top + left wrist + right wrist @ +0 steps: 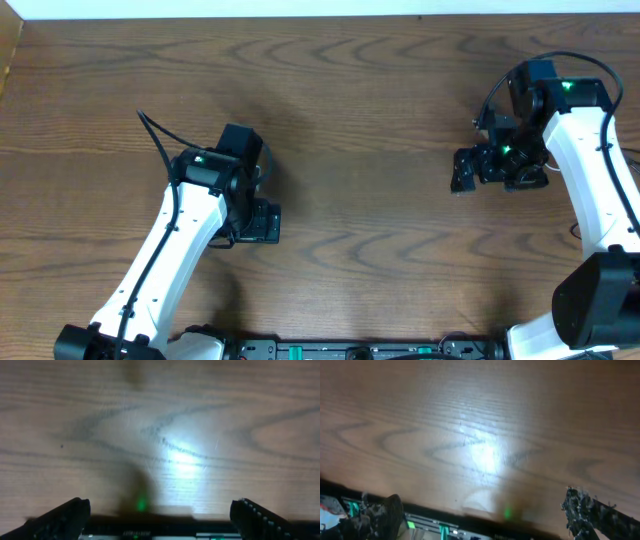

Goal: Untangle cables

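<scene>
Wooden table — left jaws and right jaws gape, well apart

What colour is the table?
Brown wood grain; the table shows best in the overhead view.

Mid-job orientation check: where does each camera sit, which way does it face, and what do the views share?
Overhead: fixed above the table, looking straight down; shows both arms, left gripper and right gripper.
Left wrist: on the left arm, facing down at bare wood with glare; its two open fingers at the bottom corners.
Right wrist: on the right arm, facing the wood at a slant; its fingers at the bottom corners.
Shared: all see the same wood-grain table; black cables show in the overhead view.
</scene>
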You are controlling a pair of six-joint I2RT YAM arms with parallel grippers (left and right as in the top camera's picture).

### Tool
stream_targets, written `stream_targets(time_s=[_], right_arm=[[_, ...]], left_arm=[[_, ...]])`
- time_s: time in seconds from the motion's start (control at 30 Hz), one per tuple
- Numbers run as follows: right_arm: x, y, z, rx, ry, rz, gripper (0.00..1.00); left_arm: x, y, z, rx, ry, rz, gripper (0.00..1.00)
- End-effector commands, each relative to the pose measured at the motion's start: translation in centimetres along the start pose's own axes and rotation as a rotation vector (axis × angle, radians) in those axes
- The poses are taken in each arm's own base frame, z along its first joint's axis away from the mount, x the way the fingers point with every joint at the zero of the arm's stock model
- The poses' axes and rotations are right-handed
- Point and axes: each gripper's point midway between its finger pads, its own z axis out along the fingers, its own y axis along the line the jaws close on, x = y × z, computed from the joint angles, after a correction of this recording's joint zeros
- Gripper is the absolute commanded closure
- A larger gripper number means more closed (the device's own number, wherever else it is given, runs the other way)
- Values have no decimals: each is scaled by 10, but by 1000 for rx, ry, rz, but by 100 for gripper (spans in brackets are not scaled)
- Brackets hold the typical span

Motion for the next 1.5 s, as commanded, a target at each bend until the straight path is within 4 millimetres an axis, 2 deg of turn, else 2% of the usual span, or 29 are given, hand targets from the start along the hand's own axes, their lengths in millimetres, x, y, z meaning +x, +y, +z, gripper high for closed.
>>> stream_targets(time_s=[0.0, 0.1, 0.2, 0.33, 0.4, 0.6, 0.73, 0.93, 1.47], right_arm=[[6, 0, -9, 12, -25, 19, 1], [9, 2, -17, 15, -82, 7, 1], [11, 4, -28, 23, -228, -21, 1], [24, 5, -39, 43, -412, -56, 1], [33, 7, -47, 49, -531, -80, 1], [58, 10, -65, 74, -756, -118, 1], [73, 14, -75, 71, -837, -134, 1], [84, 16, -78, 71, -858, -140, 1], [85, 16, -77, 71, -853, -139, 1]], left_arm=[[4, 0, -8, 8, -15, -21, 5], [6, 1, -13, 20, -59, -47, 5], [8, 2, -23, 44, -171, -49, 4], [10, 6, -45, 73, -373, -52, 4], [13, 12, -64, 88, -551, -60, 4], [37, 19, -105, 154, -853, -64, 4], [51, 24, -119, 173, -952, -68, 4], [59, 26, -123, 183, -988, -69, 4], [59, 26, -123, 183, -987, -69, 4]])
